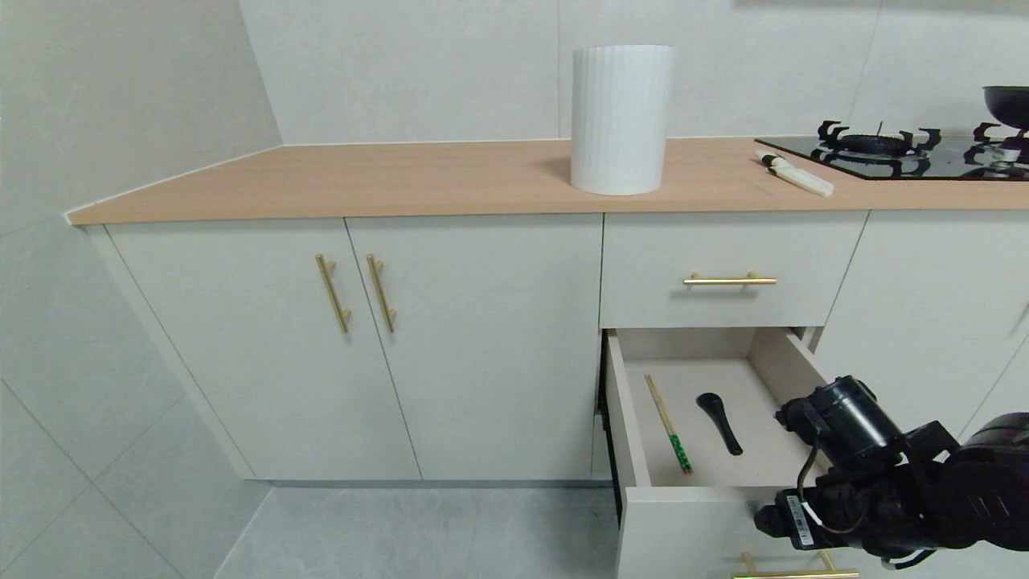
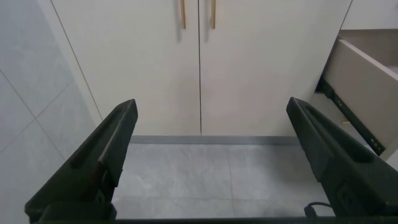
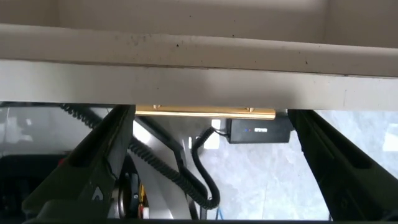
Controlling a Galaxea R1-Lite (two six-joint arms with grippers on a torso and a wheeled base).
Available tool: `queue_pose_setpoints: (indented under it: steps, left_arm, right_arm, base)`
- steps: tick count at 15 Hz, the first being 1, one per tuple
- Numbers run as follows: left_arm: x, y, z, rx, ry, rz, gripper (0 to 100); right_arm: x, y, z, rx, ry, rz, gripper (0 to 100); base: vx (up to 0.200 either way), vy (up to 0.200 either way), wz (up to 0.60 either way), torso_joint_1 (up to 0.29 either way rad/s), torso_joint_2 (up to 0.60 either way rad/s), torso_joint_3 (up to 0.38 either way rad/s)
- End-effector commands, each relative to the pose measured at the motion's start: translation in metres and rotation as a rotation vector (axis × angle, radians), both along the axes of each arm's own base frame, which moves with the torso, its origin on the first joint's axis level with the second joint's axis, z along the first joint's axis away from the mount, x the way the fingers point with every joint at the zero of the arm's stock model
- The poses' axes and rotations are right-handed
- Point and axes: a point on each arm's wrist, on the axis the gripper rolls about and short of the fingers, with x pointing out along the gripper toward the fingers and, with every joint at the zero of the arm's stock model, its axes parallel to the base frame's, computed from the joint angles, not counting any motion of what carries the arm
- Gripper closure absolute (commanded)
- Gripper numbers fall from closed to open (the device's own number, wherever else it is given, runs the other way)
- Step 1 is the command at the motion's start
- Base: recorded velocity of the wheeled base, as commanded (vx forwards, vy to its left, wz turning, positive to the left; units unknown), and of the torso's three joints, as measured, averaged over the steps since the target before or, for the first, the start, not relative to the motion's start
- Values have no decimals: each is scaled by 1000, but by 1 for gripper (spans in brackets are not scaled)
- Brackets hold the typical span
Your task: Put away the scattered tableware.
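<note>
The lower drawer [image 1: 635,426] stands pulled out. Inside it lie a pair of wooden chopsticks with green ends [image 1: 669,434] and a black spoon [image 1: 719,422]. A pale knife [image 1: 794,173] rests on the wooden counter beside the stove. My right arm [image 1: 884,482] is low in front of the drawer front, by its gold handle [image 1: 796,572]. In the right wrist view my right gripper [image 3: 208,124] is open, with the gold handle [image 3: 205,112] lying between its fingers, untouched. My left gripper [image 2: 211,115] is open and empty, facing the double cabinet doors [image 2: 199,62].
A tall white ribbed container [image 1: 621,119] stands on the counter [image 1: 362,181]. A black gas stove [image 1: 900,153] is at the right, with a dark pan at the far edge. The upper drawer [image 1: 727,269] is closed. Grey tiled floor lies below the cabinets.
</note>
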Motion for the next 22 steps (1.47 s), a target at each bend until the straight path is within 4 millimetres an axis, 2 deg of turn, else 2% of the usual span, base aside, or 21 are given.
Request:
queue_pose_setpoints:
  steps: [1,8,17,20,22]
  left_arm:
    - [0,0,0,0,0,1,0]
    - [0,0,0,0,0,-1,0]
    - [0,0,0,0,0,-1,0]
    - [0,0,0,0,0,1,0]
    - [0,0,0,0,0,-1,0]
  right_arm:
    - [3,1,-1,2,-2,-7,0]
    - [24,-1,0,18,-33,-72,0]
    - [68,0,-7,2,-56,-85,0]
    - [83,5,-6,6,-80,-77,0]
    - [95,1,-3,-1,-102,-76,0]
  base:
    - [0,0,0,0,0,0]
    - [0,0,0,0,0,0]
    - [0,0,0,0,0,0]
    - [0,0,0,0,0,0]
    - [0,0,0,0,0,0]
